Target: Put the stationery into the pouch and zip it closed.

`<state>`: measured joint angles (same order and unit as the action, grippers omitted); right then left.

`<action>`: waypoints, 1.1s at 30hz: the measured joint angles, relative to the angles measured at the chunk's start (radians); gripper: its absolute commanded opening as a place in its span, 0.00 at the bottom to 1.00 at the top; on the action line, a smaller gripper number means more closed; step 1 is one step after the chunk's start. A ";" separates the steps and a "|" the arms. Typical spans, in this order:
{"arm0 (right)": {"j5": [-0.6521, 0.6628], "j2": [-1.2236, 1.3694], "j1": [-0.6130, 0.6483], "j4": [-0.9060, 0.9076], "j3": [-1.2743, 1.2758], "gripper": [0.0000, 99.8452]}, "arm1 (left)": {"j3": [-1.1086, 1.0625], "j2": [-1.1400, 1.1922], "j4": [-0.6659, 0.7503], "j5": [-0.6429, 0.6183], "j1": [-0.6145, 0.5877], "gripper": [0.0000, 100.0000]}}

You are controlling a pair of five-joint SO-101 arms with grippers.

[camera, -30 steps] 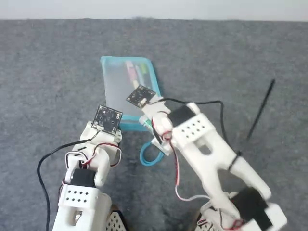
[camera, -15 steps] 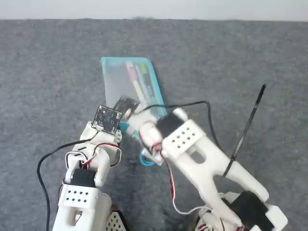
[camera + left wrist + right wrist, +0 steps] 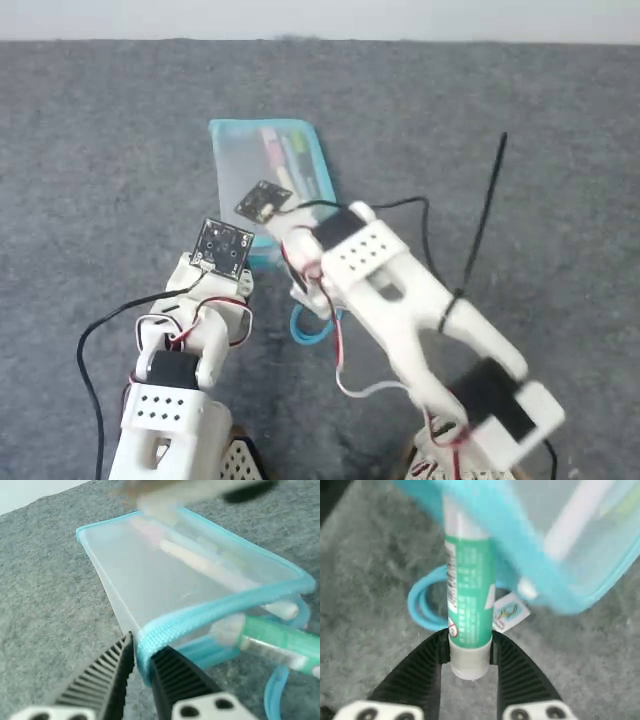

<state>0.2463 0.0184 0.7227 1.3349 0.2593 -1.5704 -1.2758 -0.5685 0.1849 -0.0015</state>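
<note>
At the near end of the pouch [image 3: 262,165], on the corner closest to the arms, the left gripper [image 3: 142,672] is clamped on the pouch's blue edge [image 3: 220,612], with one black jaw on each side of the fabric. Just beside that corner, the right gripper [image 3: 467,665] grips a green pen [image 3: 468,610] by its white end, and both jaws press against the barrel. The pen points toward the pouch. Its far end passes under the blue edge, and how far inside it reaches cannot be told. The pouch lies on the grey table [image 3: 520,120] with its near end held up, its clear side up. Through that side several pens [image 3: 290,160] show, lying lengthwise along the pouch's far long side. A blue loop [image 3: 308,328] rests on the table just off the pouch's near end, beneath the held pen. A small white tag [image 3: 510,611] lies just beside the pen, between the loop and the pouch.
</note>
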 measured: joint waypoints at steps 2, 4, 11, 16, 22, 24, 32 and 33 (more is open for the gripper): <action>-0.020 0.066 0.000 0.017 -0.074 0.01 | 0.000 0.000 0.000 0.000 0.000 0.01; -0.043 0.124 0.000 0.034 -0.150 0.01 | 0.000 0.000 0.000 0.000 0.000 0.01; -0.127 0.261 -0.034 0.110 -0.381 0.02 | 0.000 0.000 0.000 0.000 0.000 0.01; -0.155 0.301 -0.089 0.127 -0.489 0.24 | -0.017 0.000 0.002 0.002 0.031 0.01; -0.150 0.302 -0.084 0.127 -0.502 0.28 | -0.020 0.000 0.021 0.011 0.057 0.01; -0.140 0.302 -0.087 0.133 -0.502 0.28 | -0.020 0.000 0.021 0.011 0.054 0.01; -0.103 0.186 -0.110 0.216 -0.517 0.28 | -0.021 0.000 0.014 0.011 0.049 0.01; -0.103 0.163 -0.115 0.226 -0.517 0.28 | -0.021 0.000 0.014 0.011 0.049 0.01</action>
<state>0.1435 0.1811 0.6076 1.5604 -0.2578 -1.5919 -1.2758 -0.5547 0.1956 0.0476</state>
